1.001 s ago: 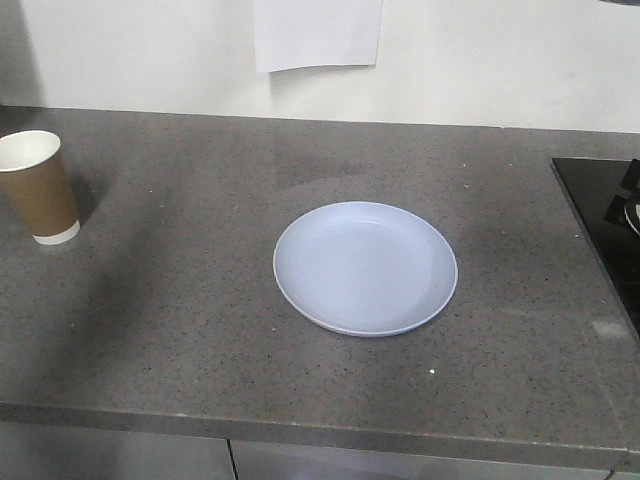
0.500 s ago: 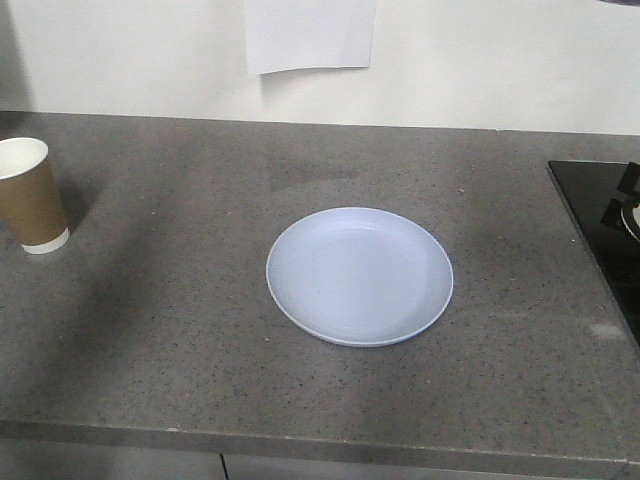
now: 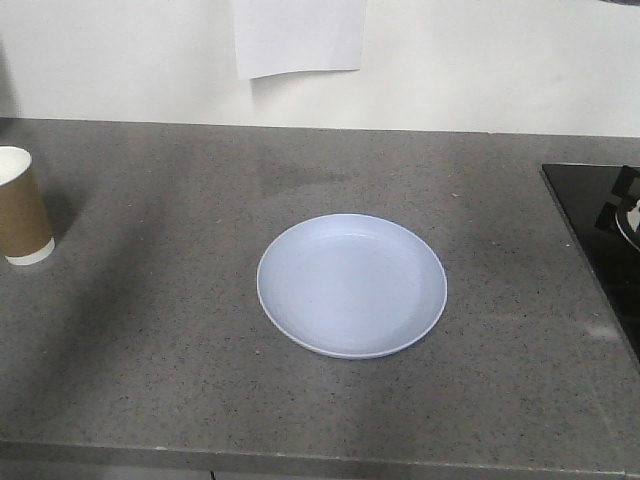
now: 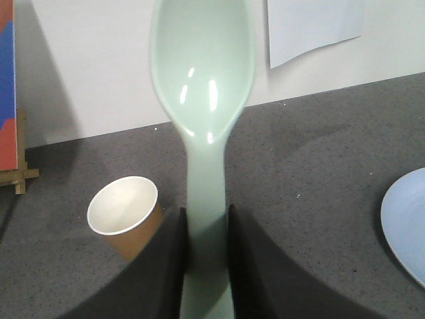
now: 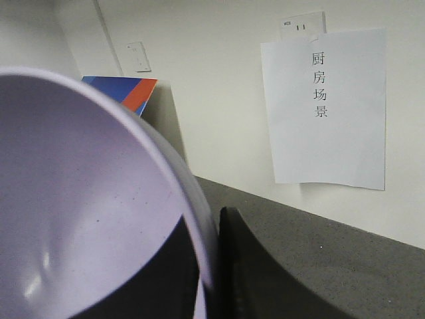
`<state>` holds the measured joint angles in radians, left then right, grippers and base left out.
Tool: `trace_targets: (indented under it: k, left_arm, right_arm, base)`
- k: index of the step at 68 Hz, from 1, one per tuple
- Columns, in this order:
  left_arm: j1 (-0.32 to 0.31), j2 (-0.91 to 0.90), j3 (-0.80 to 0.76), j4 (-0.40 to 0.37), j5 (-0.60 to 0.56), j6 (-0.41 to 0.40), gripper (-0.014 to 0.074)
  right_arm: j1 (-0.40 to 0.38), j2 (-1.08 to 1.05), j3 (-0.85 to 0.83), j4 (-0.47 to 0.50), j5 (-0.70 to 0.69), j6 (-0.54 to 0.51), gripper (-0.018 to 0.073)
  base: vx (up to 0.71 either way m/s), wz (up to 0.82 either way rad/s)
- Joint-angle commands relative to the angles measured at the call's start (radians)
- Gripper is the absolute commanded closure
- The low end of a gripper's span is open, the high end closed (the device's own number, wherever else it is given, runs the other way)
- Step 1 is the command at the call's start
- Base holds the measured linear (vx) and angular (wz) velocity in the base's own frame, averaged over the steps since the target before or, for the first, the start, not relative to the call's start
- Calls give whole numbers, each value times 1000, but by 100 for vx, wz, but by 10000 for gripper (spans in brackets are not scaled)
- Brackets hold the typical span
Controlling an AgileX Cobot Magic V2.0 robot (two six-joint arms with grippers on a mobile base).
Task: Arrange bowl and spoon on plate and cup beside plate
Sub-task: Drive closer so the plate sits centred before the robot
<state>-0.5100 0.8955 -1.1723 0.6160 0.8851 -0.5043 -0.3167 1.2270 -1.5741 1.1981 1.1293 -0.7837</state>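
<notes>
The pale blue-lilac plate [image 3: 351,285] lies bare in the middle of the grey counter; its edge [image 4: 405,229] shows at the right of the left wrist view. The brown paper cup [image 3: 20,206] stands upright at the far left, also seen from above [image 4: 125,216]. My left gripper [image 4: 206,229] is shut on the flat handle of the mint-green spoon [image 4: 202,80], held above the counter with its scoop pointing away. My right gripper [image 5: 211,229] is shut on the rim of the lavender bowl [image 5: 73,212], one finger inside and one outside. Neither gripper appears in the front view.
A black cooktop [image 3: 600,235] occupies the counter's right end. A white paper sheet [image 3: 298,38] hangs on the wall behind, printed with characters [image 5: 322,109]. A red and blue board [image 4: 6,86] leans on a small wooden stand at the far left, against the wall.
The front view has shifted: plate and cup slide left and down in the frame, the cup now partly cut by the left edge. Nothing on the counter has itself moved.
</notes>
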Motion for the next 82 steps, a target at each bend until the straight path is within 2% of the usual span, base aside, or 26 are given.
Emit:
trace_targets:
  k: [1,82]
  left_arm:
    - [0,-7,-23,33,-58,-7,602]
    - [0,-7,-23,33,-58,-7,602]
  right_arm:
    - [-2,-24,-24,64,-39,-10,564]
    - [-2,-24,-24,64,-39,-10,564]
  base:
    - [3,-4]
    - [3,-2]
